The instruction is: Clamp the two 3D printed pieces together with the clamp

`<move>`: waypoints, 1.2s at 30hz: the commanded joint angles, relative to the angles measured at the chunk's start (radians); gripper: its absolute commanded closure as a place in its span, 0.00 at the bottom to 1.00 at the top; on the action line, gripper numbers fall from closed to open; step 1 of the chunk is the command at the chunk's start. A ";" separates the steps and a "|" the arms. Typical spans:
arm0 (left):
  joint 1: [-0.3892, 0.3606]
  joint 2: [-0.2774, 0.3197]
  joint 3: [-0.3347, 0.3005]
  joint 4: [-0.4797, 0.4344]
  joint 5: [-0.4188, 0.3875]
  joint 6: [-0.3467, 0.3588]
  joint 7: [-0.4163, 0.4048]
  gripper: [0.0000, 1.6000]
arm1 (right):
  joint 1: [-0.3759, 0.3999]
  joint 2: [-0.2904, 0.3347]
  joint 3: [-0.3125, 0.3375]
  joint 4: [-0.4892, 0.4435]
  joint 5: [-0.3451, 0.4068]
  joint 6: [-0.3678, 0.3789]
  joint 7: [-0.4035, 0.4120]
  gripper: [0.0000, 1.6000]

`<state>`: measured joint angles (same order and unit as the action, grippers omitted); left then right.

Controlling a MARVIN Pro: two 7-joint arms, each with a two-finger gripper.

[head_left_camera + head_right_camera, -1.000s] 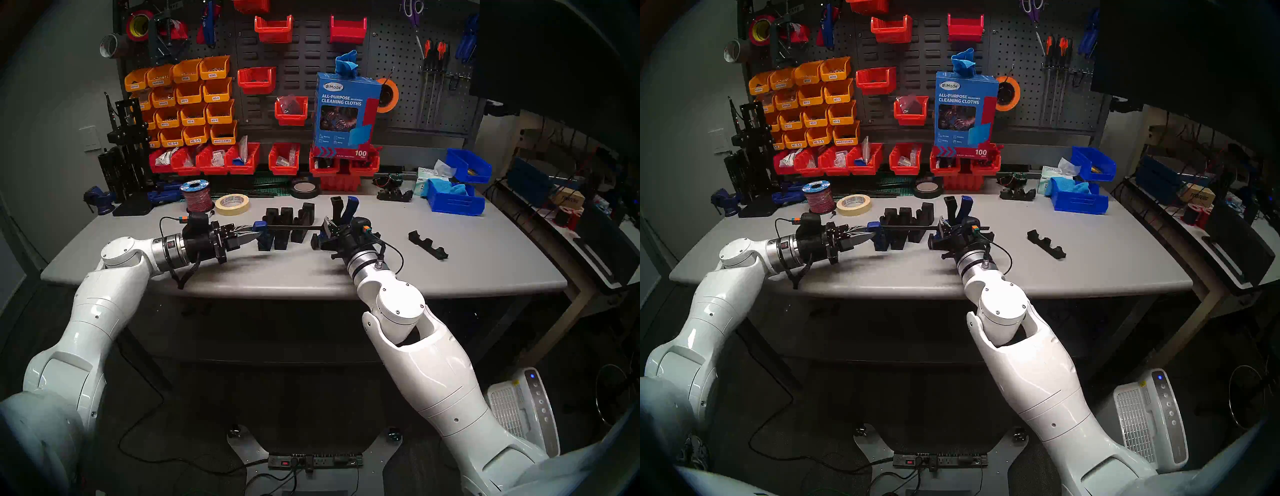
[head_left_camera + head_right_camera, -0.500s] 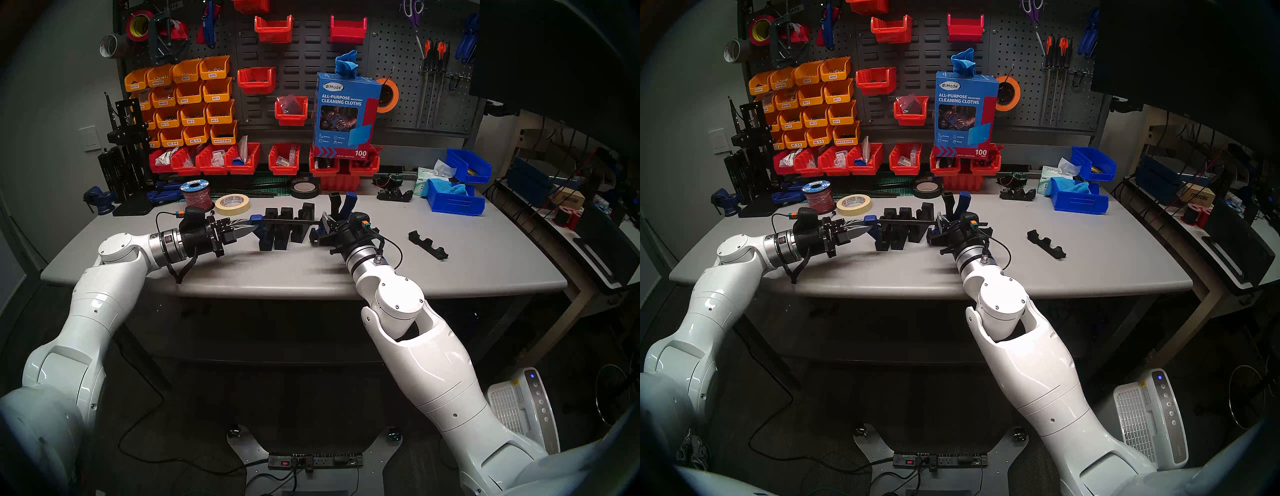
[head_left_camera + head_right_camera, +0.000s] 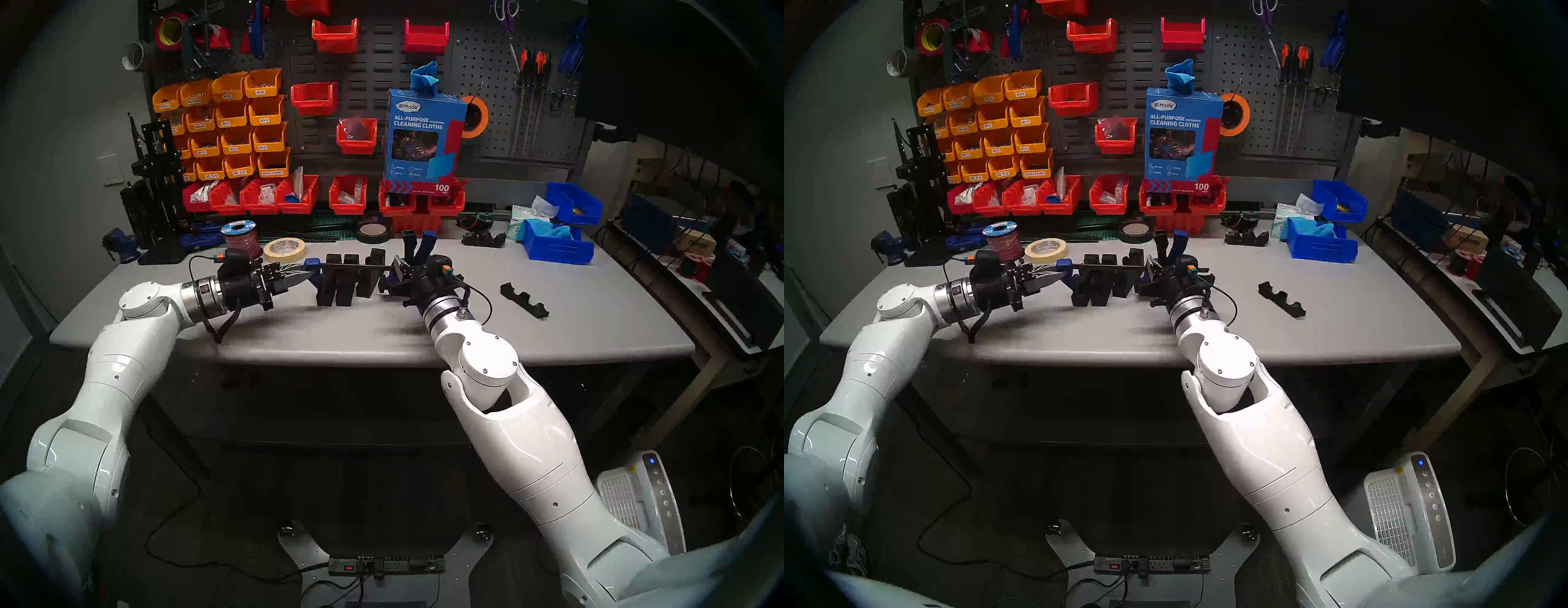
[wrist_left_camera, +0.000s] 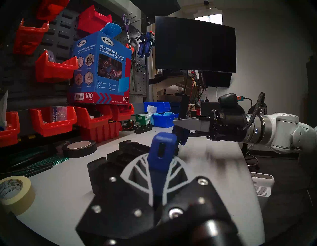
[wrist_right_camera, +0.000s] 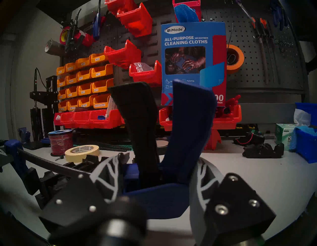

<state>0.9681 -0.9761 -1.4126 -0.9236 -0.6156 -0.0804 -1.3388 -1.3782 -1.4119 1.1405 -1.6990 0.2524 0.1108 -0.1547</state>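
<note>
I have the clamp point(image 3: 360, 267) held at both ends above the grey table point(image 3: 382, 335). My left gripper point(image 3: 306, 277) is closed tight on the blue fixed jaw at the bar's left end. My right gripper point(image 3: 396, 271) is partly closed around the blue body below the trigger handle, which stands up beyond its fingers. The bar runs level between them, across the tops of the two 3D printed pieces point(image 3: 350, 280), which stand side by side on the table. Compared with a second ago, the clamp and both grippers sit slightly higher and farther from me; the pieces have not shifted.
</note>
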 commanded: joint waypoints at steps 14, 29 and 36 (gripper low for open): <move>-0.070 0.022 -0.032 -0.009 -0.017 -0.004 0.000 1.00 | 0.063 -0.009 0.021 -0.050 -0.006 -0.015 0.001 1.00; -0.097 0.027 -0.030 0.001 -0.007 -0.011 0.008 1.00 | 0.077 -0.006 0.023 -0.065 -0.009 -0.009 0.006 1.00; -0.136 0.028 -0.024 0.036 0.013 -0.021 0.017 1.00 | 0.087 -0.006 0.024 -0.065 -0.010 -0.006 0.009 1.00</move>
<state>0.9167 -0.9699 -1.4126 -0.9111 -0.6052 -0.0951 -1.3393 -1.3443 -1.4212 1.1434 -1.7120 0.2490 0.1195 -0.1505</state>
